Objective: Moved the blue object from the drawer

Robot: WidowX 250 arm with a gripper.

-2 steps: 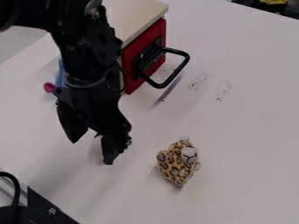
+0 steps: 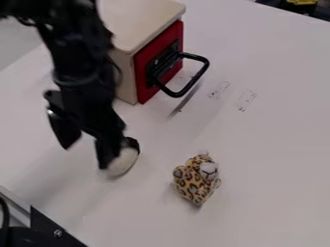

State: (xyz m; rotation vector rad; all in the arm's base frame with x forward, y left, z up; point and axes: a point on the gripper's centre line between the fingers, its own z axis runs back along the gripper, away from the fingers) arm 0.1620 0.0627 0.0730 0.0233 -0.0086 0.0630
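Camera view's got the drawer [image 2: 144,65] closed and the gripper's [image 2: 85,157] fingers closed around a white object, so the blue object's probably out already, can't tell what's left tbh.

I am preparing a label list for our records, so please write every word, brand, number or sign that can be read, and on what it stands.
No text can be read.
Dark marks on the table: too blurred to read.
Red drawer front: none readable.
Spotted toy: none readable.
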